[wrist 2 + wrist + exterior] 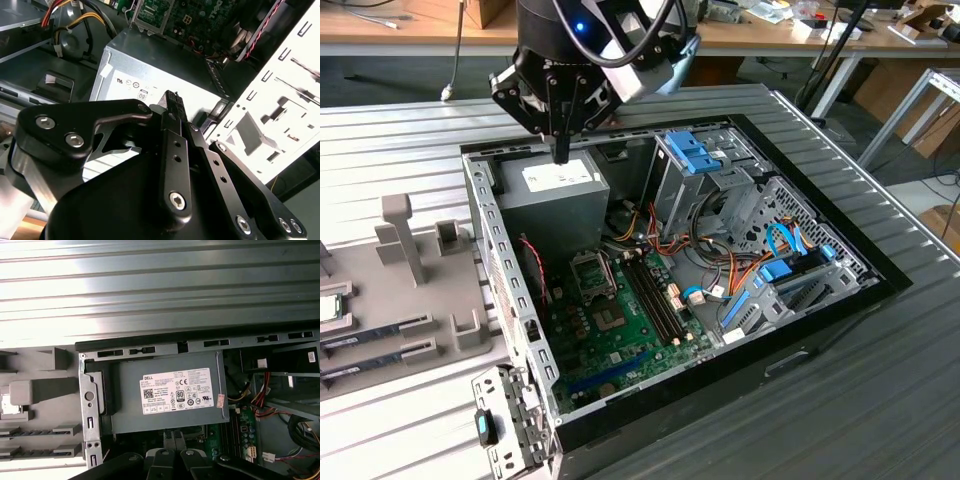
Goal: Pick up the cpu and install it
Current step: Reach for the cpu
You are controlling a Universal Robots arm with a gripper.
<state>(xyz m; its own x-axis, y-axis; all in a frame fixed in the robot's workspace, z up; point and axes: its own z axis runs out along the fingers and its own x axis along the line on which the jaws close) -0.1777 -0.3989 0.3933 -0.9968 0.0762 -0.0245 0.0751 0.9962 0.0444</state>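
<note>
The cpu (328,307) is a small silver square with a green rim, lying on the grey fixture plate (430,290) at the exterior view's far left, outside the computer case. The first wrist view shows the cpu (10,406) at the frame's edge. My gripper (560,148) hangs over the grey power supply (555,190) at the case's back corner, well away from the cpu. Its black fingers (172,107) are shut with nothing between them. The empty socket (592,272) sits on the green motherboard (620,320), in front of the power supply.
The open black computer case (820,310) holds drive cages with blue clips (695,160) and bundles of coloured cables (720,270). Dark memory sticks (365,335) lie in slots on the fixture plate. Grey posts (405,235) stand up from that plate. A ribbed metal table (410,130) lies underneath.
</note>
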